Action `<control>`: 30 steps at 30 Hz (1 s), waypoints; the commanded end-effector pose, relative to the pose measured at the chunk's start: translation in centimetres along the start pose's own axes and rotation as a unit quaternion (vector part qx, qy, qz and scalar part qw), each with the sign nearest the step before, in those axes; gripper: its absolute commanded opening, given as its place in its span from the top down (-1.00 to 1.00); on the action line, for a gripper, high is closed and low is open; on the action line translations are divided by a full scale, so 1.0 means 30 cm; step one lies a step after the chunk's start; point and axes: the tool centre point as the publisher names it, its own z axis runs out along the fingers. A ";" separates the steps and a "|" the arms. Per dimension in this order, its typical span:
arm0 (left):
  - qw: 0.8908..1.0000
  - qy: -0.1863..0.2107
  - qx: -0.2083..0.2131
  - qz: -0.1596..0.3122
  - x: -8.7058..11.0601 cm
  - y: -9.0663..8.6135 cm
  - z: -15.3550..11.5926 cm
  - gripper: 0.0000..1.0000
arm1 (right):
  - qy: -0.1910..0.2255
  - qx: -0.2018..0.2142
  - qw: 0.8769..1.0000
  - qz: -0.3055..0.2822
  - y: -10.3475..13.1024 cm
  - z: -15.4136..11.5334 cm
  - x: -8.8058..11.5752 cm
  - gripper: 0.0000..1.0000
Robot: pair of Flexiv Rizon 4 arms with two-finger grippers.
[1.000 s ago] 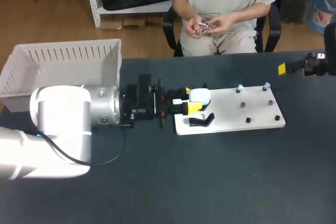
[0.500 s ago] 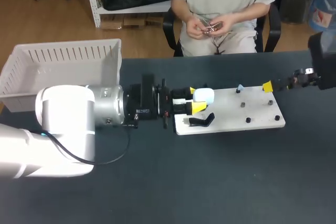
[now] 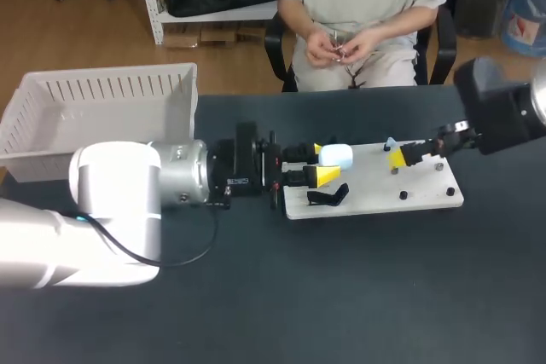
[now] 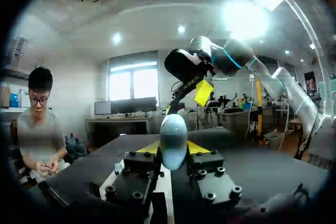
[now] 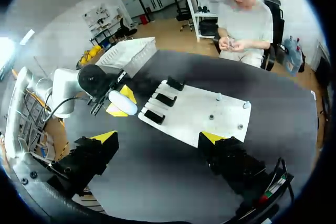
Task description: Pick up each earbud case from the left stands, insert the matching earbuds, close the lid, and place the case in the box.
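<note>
Our left gripper [image 3: 327, 165] is clamped on the pale earbud case [image 3: 335, 155], holding it by the white board's [image 3: 375, 189] left stands, seemingly presenting it. Our right gripper [image 5: 158, 137] hangs wide open and empty near the earbuds [image 3: 390, 142], likely to open the case's lid.

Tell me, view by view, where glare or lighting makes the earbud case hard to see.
Head view: even light, no glare, though the pale earbud case blends into the white board. Left wrist view: a ceiling light flares above the right arm, but the earbud case, close up, reads clearly. Right wrist view: a flare at the edge behind the left arm, away from the earbud case.
</note>
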 end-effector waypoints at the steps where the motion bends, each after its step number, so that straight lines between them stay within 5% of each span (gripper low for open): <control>1: 1.000 -0.001 0.003 0.001 0.007 0.008 0.002 1.00 | 0.009 -0.001 1.000 -0.002 0.047 0.033 -0.006 -1.00; 16: 1.000 -0.005 0.003 0.005 0.008 0.011 0.004 1.00 | 0.035 -0.019 0.999 -0.003 0.135 0.134 -0.016 -1.00; 30: 1.000 -0.005 0.003 0.005 0.008 0.011 0.004 1.00 | 0.042 -0.021 0.999 -0.002 0.130 0.196 -0.043 -1.00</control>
